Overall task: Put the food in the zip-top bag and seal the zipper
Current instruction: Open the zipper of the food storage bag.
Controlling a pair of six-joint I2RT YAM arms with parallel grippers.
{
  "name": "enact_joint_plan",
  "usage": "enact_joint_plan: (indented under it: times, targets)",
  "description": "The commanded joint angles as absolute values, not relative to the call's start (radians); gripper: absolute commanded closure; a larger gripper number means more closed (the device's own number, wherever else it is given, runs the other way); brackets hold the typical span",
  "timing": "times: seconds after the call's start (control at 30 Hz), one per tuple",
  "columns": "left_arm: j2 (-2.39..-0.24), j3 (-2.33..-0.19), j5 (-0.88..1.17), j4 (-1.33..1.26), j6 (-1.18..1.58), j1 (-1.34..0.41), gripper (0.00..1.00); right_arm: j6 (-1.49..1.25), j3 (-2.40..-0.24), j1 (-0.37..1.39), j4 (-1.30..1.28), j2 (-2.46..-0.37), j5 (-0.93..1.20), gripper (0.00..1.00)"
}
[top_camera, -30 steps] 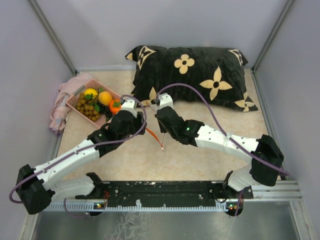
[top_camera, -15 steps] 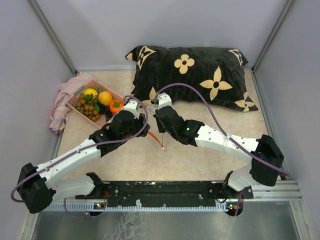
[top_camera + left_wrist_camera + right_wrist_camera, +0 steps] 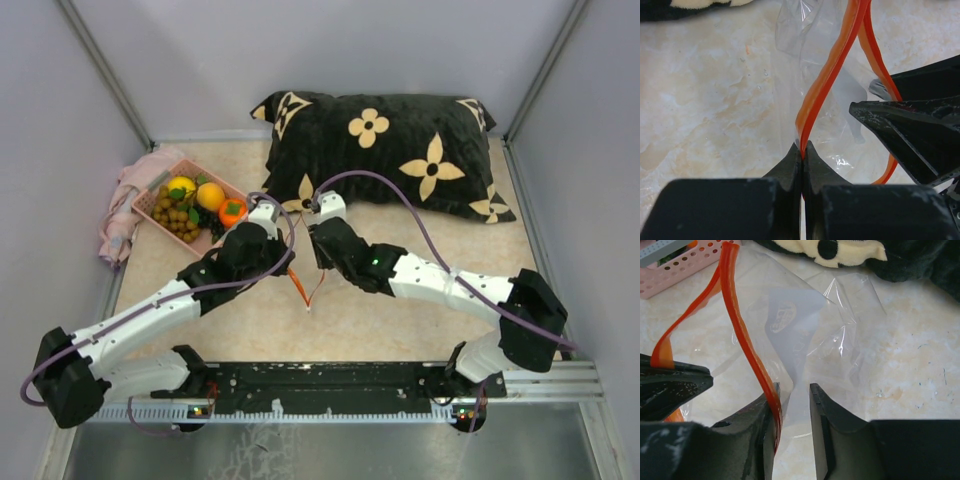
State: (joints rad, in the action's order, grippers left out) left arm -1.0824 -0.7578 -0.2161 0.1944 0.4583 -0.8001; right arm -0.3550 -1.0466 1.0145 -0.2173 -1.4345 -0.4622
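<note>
This looks like a robot test lab. Plain grey walls [image 3: 300,60] box in a small table [image 3: 400,335], and two robot arms [image 3: 140,320] are bolted to a metal rail [image 3: 580,380].

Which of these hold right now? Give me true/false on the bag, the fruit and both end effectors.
1. The left end effector is shut on the bag's orange zipper strip. True.
2. The fruit is inside the bag. False: it sits in the pink basket, and the bag looks empty.
3. The zipper strip is sealed along the whole mouth. False: its two halves bow apart in both wrist views, so the mouth is open.
4. The right end effector has its fingers apart. True: there is a clear gap, with one half of the strip lying against one finger.
</note>
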Motion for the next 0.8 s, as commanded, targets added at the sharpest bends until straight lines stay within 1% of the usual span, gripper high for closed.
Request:
enact_joint_plan:
  times: [0.0, 0.07, 0.13, 0.27, 0.43, 0.47, 0.53, 0.6, 0.73, 0.77]
  targets:
    - [-1.067, -0.754, -0.212, 0.176, 0.497, -0.796, 1.00, -0.408, -1.042, 1.026, -0.178, -1.444, -0.441, 0.63]
    - [-1.070, -0.757, -0.219, 0.179, 0.514, -0.795, 1.00, -0.444, -1.034, 1.027, -0.173, -1.450, -0.406, 0.59]
    - [-1.073, -0.759, -0.236, 0.183, 0.534, -0.796, 1.00, -0.477, -1.034, 1.031, -0.181, -1.455, -0.392, 0.56]
    - [-1.082, -0.773, -0.278, 0.210, 0.573, -0.796, 1.00, -0.535, -1.025, 1.047, -0.218, -1.459, -0.401, 0.55]
    - [-1.099, -0.801, -0.323, 0.265, 0.609, -0.796, 1.00, -0.586, -1.006, 1.057, -0.281, -1.447, -0.475, 0.55]
    - [-1.102, -0.805, -0.330, 0.270, 0.611, -0.796, 1.00, -0.585, -1.001, 1.057, -0.287, -1.439, -0.488, 0.57]
    - [-1.108, -0.819, -0.351, 0.293, 0.603, -0.795, 1.00, -0.569, -1.000, 1.057, -0.314, -1.418, -0.517, 0.65]
    - [-1.110, -0.834, -0.378, 0.323, 0.586, -0.796, 1.00, -0.538, -1.015, 1.057, -0.358, -1.399, -0.562, 0.74]
    - [-1.112, -0.851, -0.402, 0.363, 0.551, -0.796, 1.00, -0.455, -1.065, 1.055, -0.430, -1.363, -0.638, 0.99]
    - [-1.113, -0.853, -0.400, 0.367, 0.541, -0.796, 1.00, -0.436, -1.077, 1.055, -0.443, -1.357, -0.654, 1.00]
